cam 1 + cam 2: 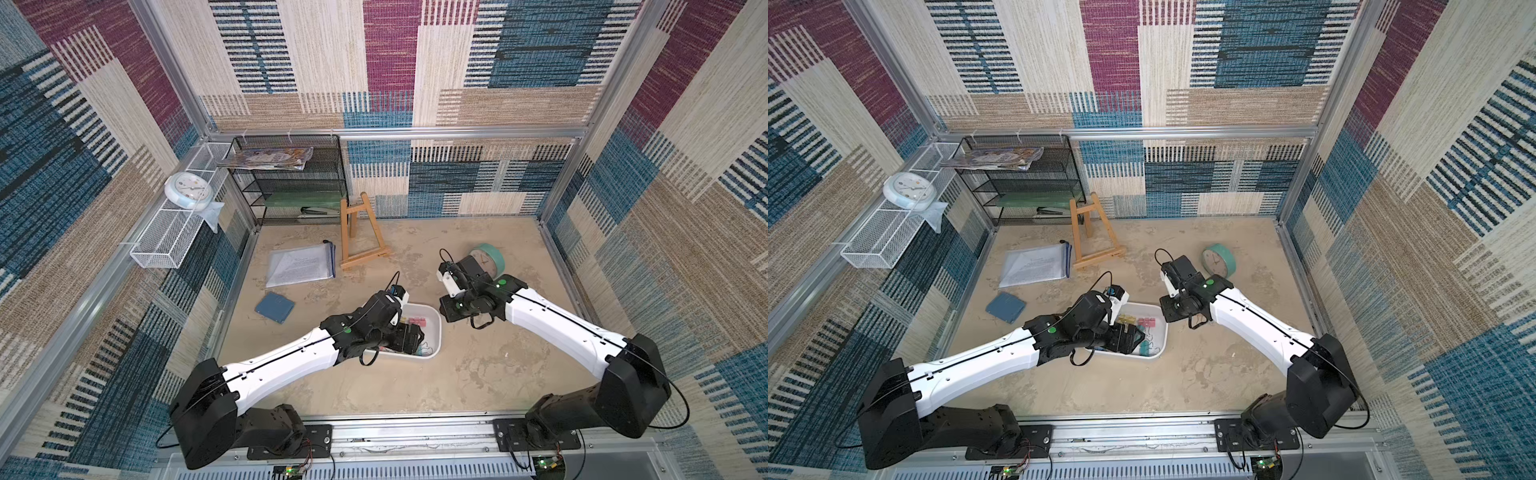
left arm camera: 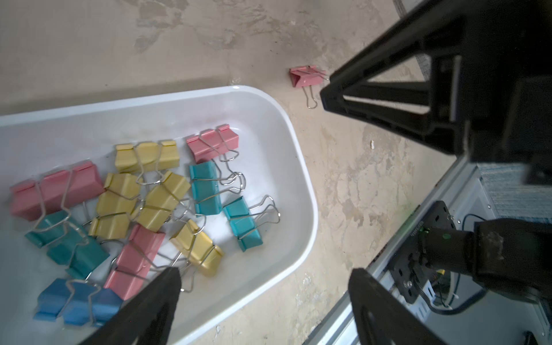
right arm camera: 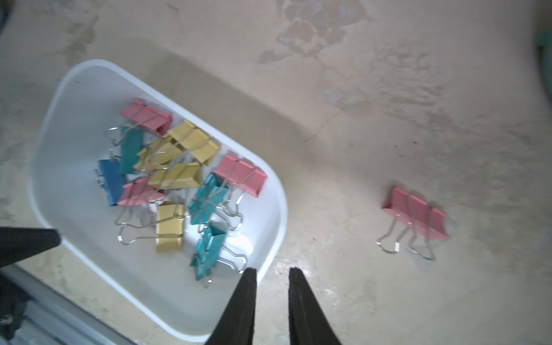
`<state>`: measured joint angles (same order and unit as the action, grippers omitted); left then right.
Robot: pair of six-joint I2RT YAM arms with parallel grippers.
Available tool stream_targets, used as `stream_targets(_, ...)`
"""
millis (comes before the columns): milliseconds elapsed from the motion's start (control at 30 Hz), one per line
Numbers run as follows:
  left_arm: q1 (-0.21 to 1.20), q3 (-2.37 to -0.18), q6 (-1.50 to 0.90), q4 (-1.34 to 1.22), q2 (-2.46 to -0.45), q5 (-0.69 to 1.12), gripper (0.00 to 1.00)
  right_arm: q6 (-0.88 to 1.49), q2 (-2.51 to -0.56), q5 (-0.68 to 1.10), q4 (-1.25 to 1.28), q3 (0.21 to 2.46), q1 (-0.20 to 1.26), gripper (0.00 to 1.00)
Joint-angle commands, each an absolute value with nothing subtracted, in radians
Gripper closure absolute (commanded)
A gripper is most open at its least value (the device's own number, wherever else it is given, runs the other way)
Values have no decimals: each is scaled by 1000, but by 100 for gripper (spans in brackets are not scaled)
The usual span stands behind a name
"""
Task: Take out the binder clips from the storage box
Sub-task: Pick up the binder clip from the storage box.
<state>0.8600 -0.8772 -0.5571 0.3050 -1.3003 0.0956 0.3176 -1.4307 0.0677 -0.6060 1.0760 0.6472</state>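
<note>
Left gripper [image 2: 265, 271] gapes empty over the box [image 2: 311, 191] of clips [image 2: 155, 206]; right gripper [image 3: 272, 270], slightly parted, holds nothing beside it.

Storage box [image 2: 286, 155]: smooth, glossy white plastic. Binder clips [image 2: 206, 188]: pastel-coated bodies with a soft sheen, handles of bright silver wire. Tabletop [image 2: 358, 179]: matt, mottled beige, rough-looking. Easel [image 1: 365, 257]: pale bare wood. Rack [image 1: 328, 166]: black metal mesh. Basket [image 1: 166, 237]: white wire mesh. Document pouch [image 1: 299, 270]: clear glossy plastic over paper. Enclosure walls [image 1: 540, 50]: woven, carpet-like cloth.
</note>
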Motion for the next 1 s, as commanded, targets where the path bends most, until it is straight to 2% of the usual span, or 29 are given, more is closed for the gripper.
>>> stream_targets(0, 862, -853, -613, 258, -1268, 28, 8, 419, -1450, 210, -453, 1056, 675, 75)
stream_targets(333, 861, -857, -557, 325, -1256, -12, 8, 594, -1596, 77, -420, 1062, 732, 66)
stream_targets(433, 860, -861, -546, 333, -1258, -21, 8, 588, -1620, 102, -395, 1063, 732, 64)
stream_targets(767, 861, -890, -511, 352, -1288, -26, 9, 596, -1713, 97, -416, 1101, 732, 65)
stream_targets(967, 861, -907, -495, 367, -1299, -33, 9, 649, -1730, 129, -394, 1074, 733, 69)
